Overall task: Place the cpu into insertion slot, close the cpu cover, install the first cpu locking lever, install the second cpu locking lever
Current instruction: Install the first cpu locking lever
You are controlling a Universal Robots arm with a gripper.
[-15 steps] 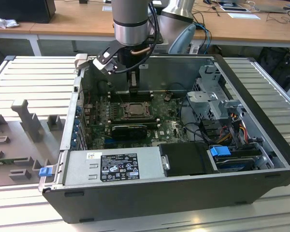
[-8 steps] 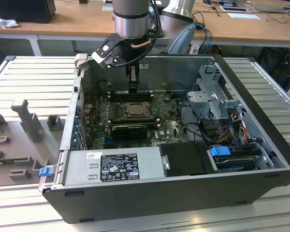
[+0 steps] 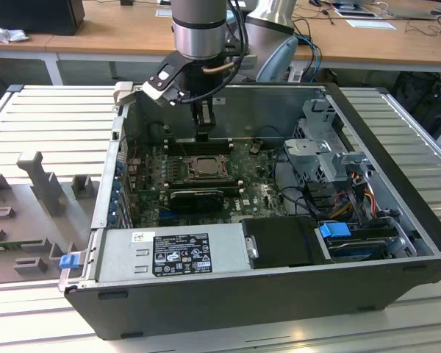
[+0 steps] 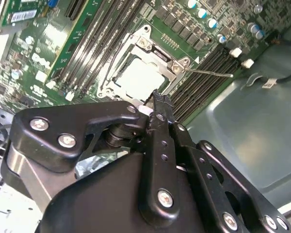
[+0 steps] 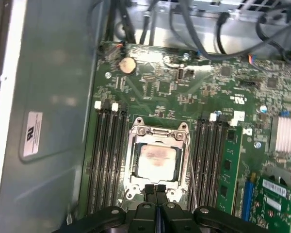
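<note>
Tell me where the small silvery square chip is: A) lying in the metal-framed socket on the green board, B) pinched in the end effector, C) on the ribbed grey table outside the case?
A: in the first wrist view the cpu lies flat within the window of the cpu cover on the motherboard, while the end effector is shut beside it.

Got my arm [image 3: 200, 29] coming straight down from overhead, wrist vertical. The hand [image 3: 203, 134] points straight down too, and in the first wrist view its two fingers [image 5: 149, 192] are pinched tight together, tips touching.
</note>
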